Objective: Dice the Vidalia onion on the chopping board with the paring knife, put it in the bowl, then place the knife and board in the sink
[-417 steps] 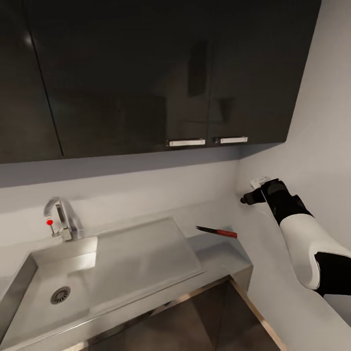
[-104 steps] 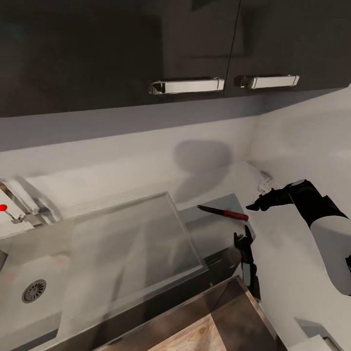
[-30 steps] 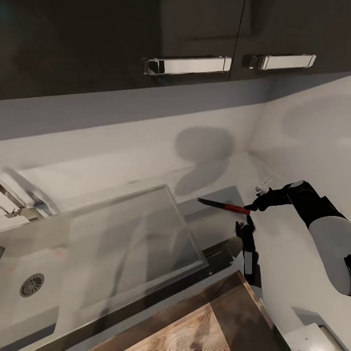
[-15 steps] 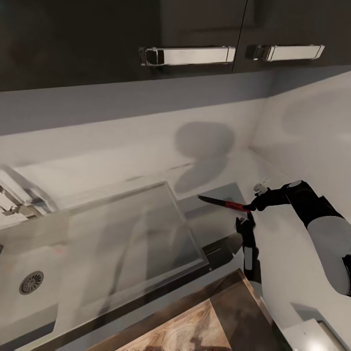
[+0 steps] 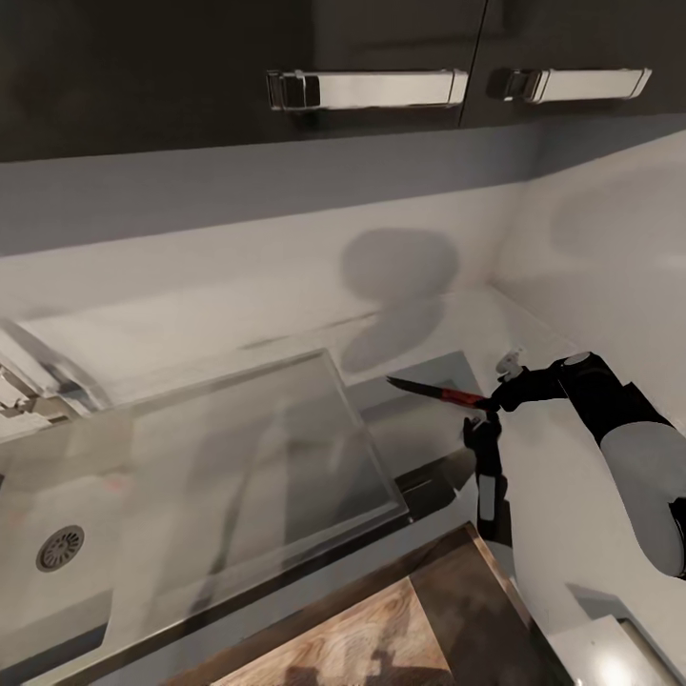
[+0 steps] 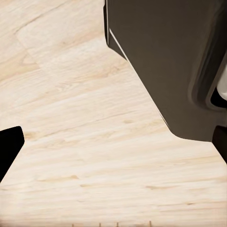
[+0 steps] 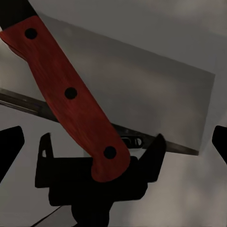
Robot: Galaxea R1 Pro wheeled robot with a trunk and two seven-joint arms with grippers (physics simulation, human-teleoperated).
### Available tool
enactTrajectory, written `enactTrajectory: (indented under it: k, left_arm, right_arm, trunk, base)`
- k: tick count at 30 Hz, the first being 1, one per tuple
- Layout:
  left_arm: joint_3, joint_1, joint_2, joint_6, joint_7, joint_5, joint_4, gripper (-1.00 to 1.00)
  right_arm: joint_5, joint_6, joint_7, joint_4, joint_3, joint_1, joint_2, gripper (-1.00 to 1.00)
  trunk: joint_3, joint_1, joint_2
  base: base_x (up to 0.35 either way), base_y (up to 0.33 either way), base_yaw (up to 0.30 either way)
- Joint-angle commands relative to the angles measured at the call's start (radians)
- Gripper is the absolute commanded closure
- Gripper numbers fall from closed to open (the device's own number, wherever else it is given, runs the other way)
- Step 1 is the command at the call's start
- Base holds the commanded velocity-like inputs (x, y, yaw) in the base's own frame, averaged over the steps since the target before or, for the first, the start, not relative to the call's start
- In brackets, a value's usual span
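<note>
The paring knife (image 5: 436, 390), dark blade and red handle, lies over the grey countertop (image 5: 419, 433) just right of the sink's drainboard (image 5: 257, 457). My right gripper (image 5: 493, 398) is at the handle's butt end. In the right wrist view the red handle (image 7: 71, 92) runs between the wide-apart fingertips (image 7: 10, 142), so that gripper (image 7: 113, 139) is open. The sink basin with its round drain (image 5: 59, 548) is at the lower left. My left gripper (image 6: 113, 142) hangs open over light wood floor. The onion, chopping board and bowl are out of view.
Dark upper cabinets with chrome handles (image 5: 367, 88) hang overhead. A white side wall (image 5: 591, 238) closes in right beside my right arm. The arm's dark reflection (image 5: 486, 472) shows on the glossy counter. Part of the faucet (image 5: 19, 386) sits at the left edge.
The view has shifted closer and downward. My right gripper, first raised near the wall and then apart from the knife, now sits at the handle's end. The knife has hardly moved.
</note>
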Motion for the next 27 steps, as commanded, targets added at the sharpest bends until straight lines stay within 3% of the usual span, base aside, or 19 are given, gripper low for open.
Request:
enactTrajectory:
  k: [1,27]
  left_arm:
    - [-0.009,-0.001,0.0,0.002,0.001,0.01,0.001,-1.0]
    - [-0.009,-0.001,-0.001,0.002,0.001,0.01,0.001,-1.0]
  right_arm:
    - [0.002,0.007,0.004,-0.002,0.002,0.0,-0.001,-1.0]
    - [0.002,0.007,0.002,-0.001,0.002,0.0,-0.001,-1.0]
  trunk:
    - [-0.002,0.0,-0.002]
    - [-0.003,0.0,-0.002]
  base:
    - [0.0,0.0,0.0]
    - [0.0,0.0,0.0]
